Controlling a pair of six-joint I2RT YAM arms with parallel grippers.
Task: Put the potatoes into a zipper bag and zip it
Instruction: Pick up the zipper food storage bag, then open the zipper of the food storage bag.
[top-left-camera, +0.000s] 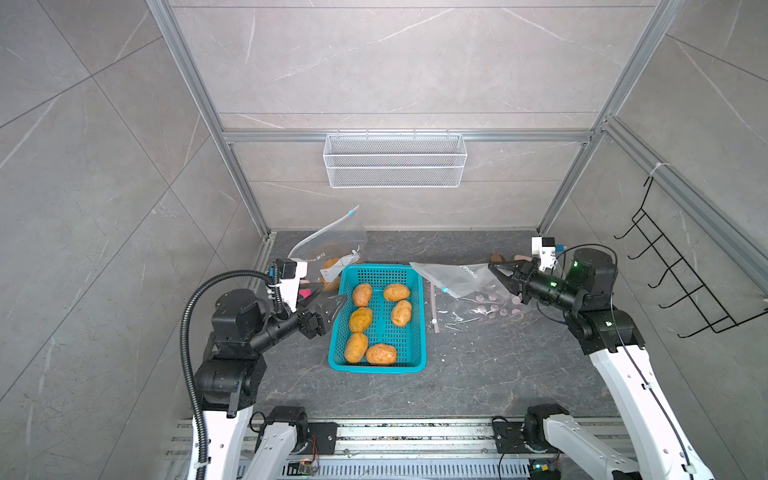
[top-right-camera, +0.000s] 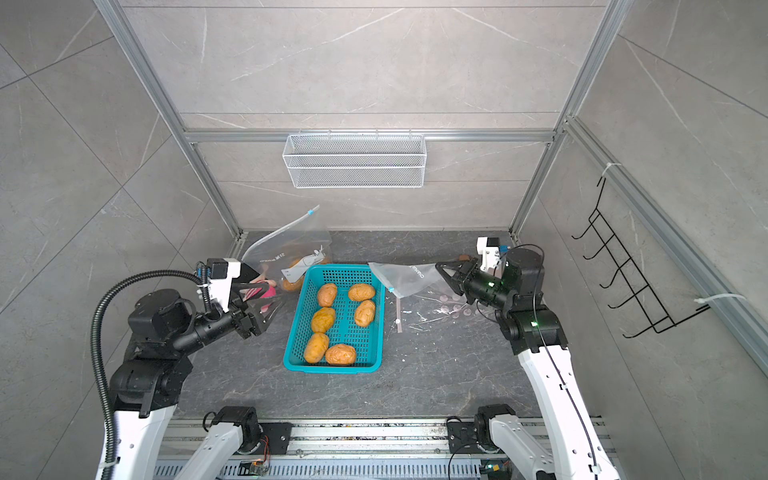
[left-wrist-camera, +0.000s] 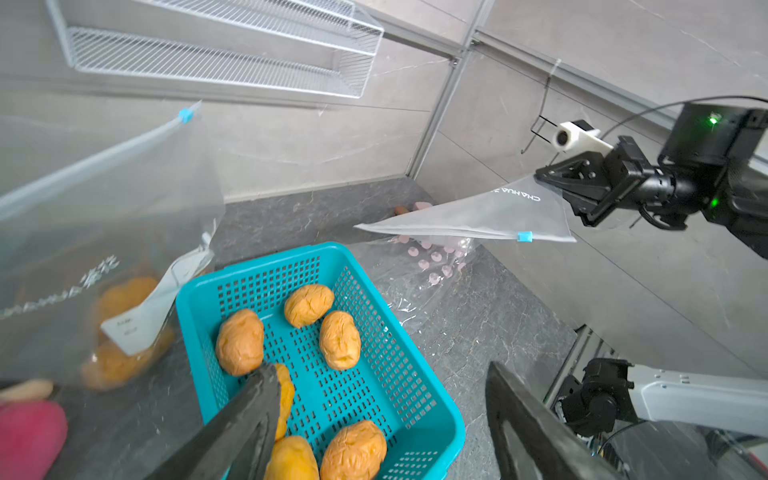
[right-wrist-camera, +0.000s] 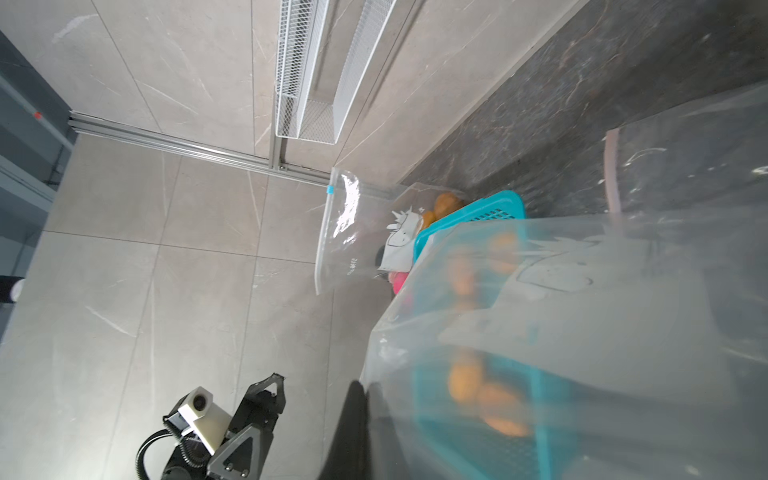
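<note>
Teal basket (top-left-camera: 376, 269) at frame centre in both top views holds six potatoes (top-left-camera: 360, 319). The right gripper (top-left-camera: 494, 268) pinches a clear zipper bag (top-left-camera: 457, 276) aloft right of it, probably readying the mouth. The left gripper (left-wrist-camera: 379, 370) hangs spread at the basket's left, likely to take the bag's free edge.

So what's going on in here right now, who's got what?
The right gripper is shut on the edge of a zipper bag, holding it up beside the teal basket; that bag looks empty. The left gripper is open and empty at the basket's other side. Six potatoes lie in the basket, and a second bag leaning behind it holds a few more.
</note>
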